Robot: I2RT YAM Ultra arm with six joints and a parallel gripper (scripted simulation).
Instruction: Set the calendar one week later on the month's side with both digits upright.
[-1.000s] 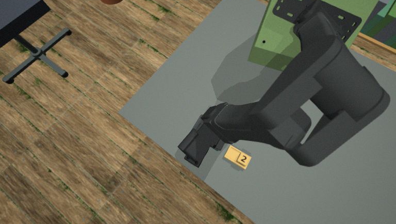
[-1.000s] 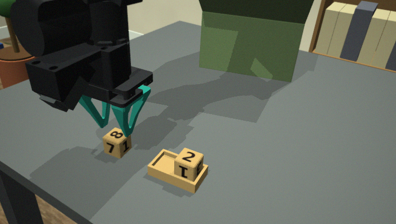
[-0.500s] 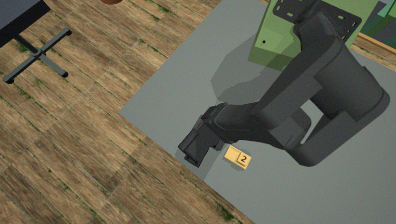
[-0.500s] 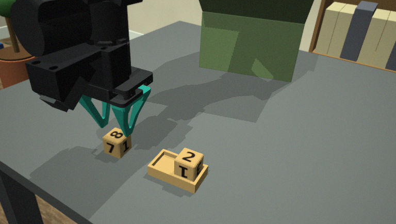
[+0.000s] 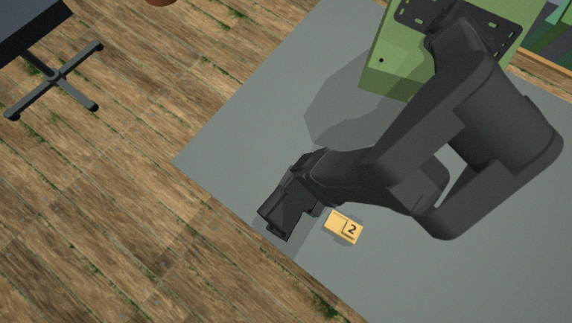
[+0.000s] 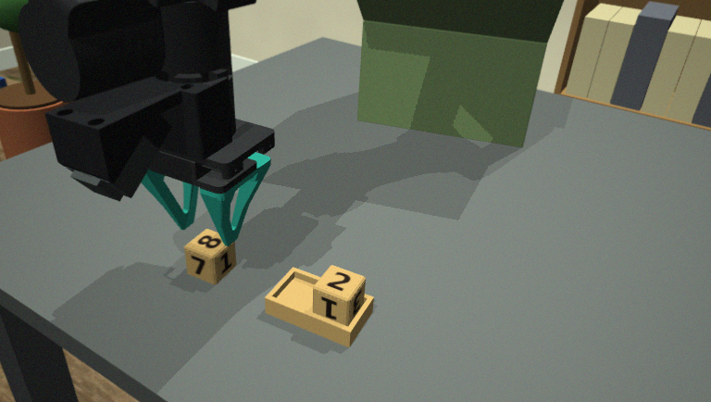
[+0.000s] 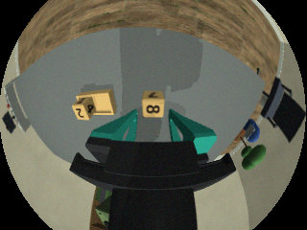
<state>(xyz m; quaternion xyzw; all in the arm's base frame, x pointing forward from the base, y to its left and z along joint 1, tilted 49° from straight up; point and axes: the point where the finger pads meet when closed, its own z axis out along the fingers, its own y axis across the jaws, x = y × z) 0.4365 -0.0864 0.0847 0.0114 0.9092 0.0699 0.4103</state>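
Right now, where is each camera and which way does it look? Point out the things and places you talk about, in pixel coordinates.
Top: high above, looking down at the grey table (image 5: 236, 134), black arm and gripper (image 5: 283, 218).
Exterior: beyond the table's near edge, facing the green block (image 6: 445, 78); gripper (image 6: 206, 235) and arm show.
Wrist: on the arm, looking past teal fingers.
Exterior and wrist share the loose wooden number cube (image 6: 202, 261) (image 7: 153, 109).
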